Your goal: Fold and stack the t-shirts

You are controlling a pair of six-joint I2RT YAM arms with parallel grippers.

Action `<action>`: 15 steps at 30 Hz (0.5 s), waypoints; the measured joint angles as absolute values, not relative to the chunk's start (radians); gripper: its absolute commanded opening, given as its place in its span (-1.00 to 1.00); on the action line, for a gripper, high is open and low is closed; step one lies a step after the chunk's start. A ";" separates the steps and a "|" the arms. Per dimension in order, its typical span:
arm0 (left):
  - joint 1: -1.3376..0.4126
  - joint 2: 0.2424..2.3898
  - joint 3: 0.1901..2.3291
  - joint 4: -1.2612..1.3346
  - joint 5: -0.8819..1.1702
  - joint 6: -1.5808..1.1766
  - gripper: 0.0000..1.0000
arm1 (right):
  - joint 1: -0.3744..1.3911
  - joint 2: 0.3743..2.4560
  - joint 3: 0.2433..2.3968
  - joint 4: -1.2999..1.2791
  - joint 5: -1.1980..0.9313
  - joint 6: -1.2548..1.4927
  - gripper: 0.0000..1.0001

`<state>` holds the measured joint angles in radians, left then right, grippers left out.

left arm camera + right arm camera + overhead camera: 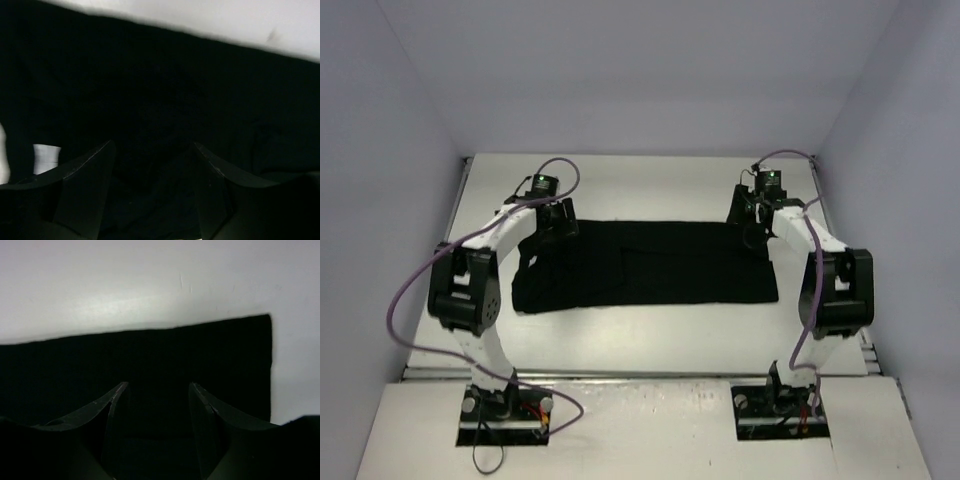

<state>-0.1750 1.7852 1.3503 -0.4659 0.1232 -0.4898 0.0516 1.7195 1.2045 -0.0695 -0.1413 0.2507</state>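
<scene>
One black t-shirt [660,265] lies flat on the white table [650,185] as a long rectangle running left to right, its sleeve end at the left. No logo shows. My left gripper [555,228] is low over the shirt's far left corner. In the left wrist view it [151,147] is open, with black cloth [150,75] beneath and between the fingers. My right gripper [750,222] is low over the far right corner. In the right wrist view it [158,386] is open over the cloth [150,355], whose square corner lies to the right.
Pale walls close in the table at the back and both sides. Purple cables [410,290] loop off both arms. The arm bases [505,410] stand at the near edge. Bare white table shows beyond the shirt's far edge [150,285].
</scene>
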 measured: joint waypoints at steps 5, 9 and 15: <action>-0.189 1.892 1.291 -0.445 0.113 -0.552 0.12 | 0.050 1.789 1.136 -0.074 -0.107 0.258 -0.05; -0.148 1.907 1.297 -0.414 0.104 -0.576 0.12 | 0.025 1.826 1.091 -0.054 -0.072 0.258 -0.05; -0.111 1.929 1.329 -0.416 0.103 -0.562 0.18 | -0.037 1.830 1.079 -0.008 -0.034 0.259 -0.04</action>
<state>-0.1114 1.9288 1.3285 -0.4161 0.1034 -0.5622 -0.0372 1.8302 1.0786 -0.0081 -0.0338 0.2587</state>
